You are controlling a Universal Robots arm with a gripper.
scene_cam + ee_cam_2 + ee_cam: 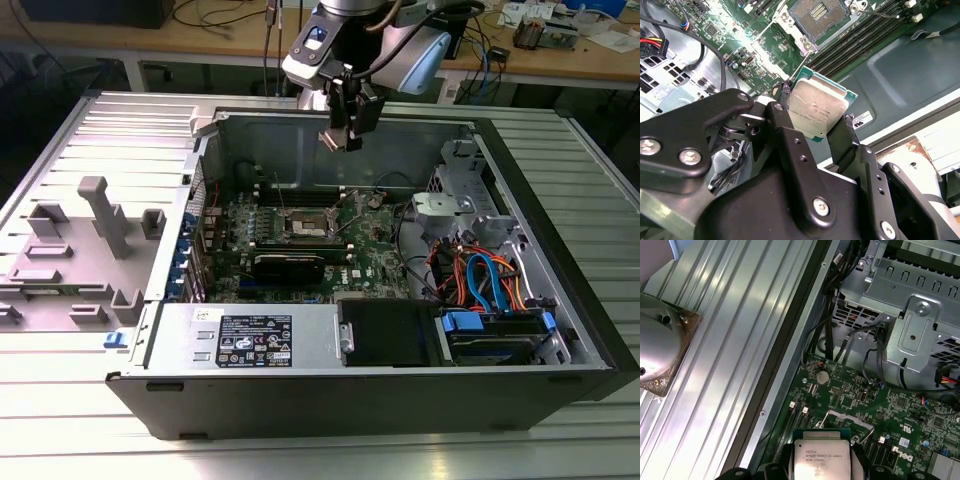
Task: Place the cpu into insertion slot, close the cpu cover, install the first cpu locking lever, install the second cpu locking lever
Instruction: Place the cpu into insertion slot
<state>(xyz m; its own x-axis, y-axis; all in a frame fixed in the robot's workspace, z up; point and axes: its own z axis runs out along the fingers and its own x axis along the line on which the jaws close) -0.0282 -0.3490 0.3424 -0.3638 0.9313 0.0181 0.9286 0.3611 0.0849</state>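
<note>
My gripper (350, 135) hangs above the open computer case, near its back wall, shut on the cpu (330, 140). In both wrist views the cpu (817, 110) (821, 460) is a small square chip with a dull silver top and a green edge, clamped by its sides between the black fingers (785, 127). The insertion slot (308, 226) (819, 11) lies lower down on the green board, its dark contact field uncovered inside a silver rim. Silver frame metal (790, 24) stands beside it; I cannot tell whether that is the cpu cover. A thin wire lever (850, 416) shows near the socket.
Long black memory slots (860, 35) run beside the socket. A black shroud (288, 265) sits in front of it, a power supply (250, 340) along the case front, and a drive cage (450, 215) with coloured cables (480, 280) on the exterior view's right. Grey fixtures (100, 220) stand outside.
</note>
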